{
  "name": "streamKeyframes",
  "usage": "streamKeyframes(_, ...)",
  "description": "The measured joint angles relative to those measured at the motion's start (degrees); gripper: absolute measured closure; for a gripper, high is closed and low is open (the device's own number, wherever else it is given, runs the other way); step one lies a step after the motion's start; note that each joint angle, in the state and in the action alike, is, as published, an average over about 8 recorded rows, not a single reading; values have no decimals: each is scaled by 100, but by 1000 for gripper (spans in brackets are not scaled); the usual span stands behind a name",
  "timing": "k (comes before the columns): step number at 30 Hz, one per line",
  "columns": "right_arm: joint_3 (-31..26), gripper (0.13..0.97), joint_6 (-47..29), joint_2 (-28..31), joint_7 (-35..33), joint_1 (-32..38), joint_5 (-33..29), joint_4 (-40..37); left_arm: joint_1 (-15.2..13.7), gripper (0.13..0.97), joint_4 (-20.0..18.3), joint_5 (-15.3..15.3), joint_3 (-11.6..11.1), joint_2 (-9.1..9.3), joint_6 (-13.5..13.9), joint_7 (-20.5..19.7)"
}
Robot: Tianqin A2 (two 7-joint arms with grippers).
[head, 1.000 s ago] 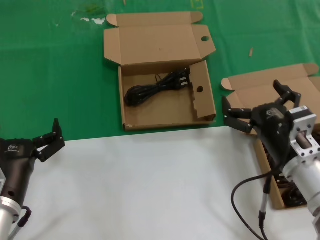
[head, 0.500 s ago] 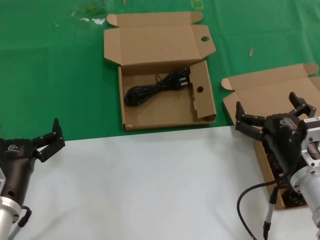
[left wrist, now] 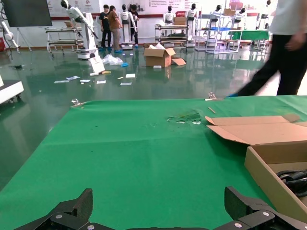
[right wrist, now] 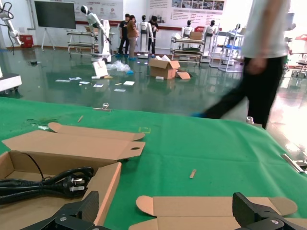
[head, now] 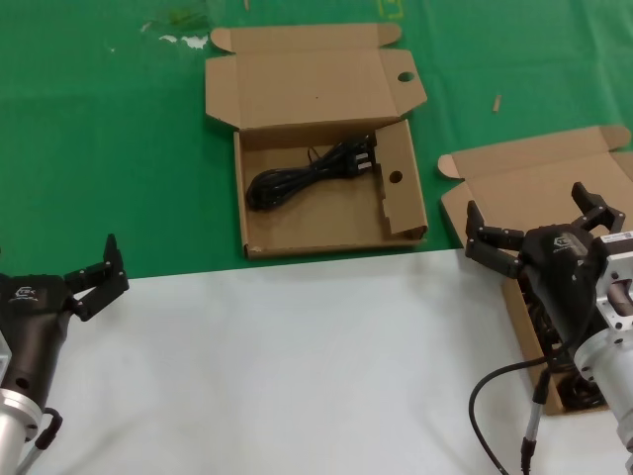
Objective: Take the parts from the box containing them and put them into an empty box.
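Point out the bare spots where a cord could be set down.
Free: the white sheet between the left gripper and right gripper; the box with round-holed flaps, its floor bare below the power cord; green cloth left of it. Crowded: the plain-lidded box under the right gripper.

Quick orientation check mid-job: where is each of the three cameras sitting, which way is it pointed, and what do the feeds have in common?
Head view: high on the robot, looking down at the table; shows the left gripper, the right gripper, both open, and two boxes.
Left wrist view: low behind the left gripper, facing across the green cloth toward the hall.
Right wrist view: behind the right gripper, facing the same way.
Shared: all three show the holed-flap box holding a black cord.
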Motion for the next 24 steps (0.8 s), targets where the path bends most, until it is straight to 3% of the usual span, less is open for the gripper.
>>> streamKeyframes(24,0,129,0,0,0,0,0,0,0,132,0,0,0,0,0,0)
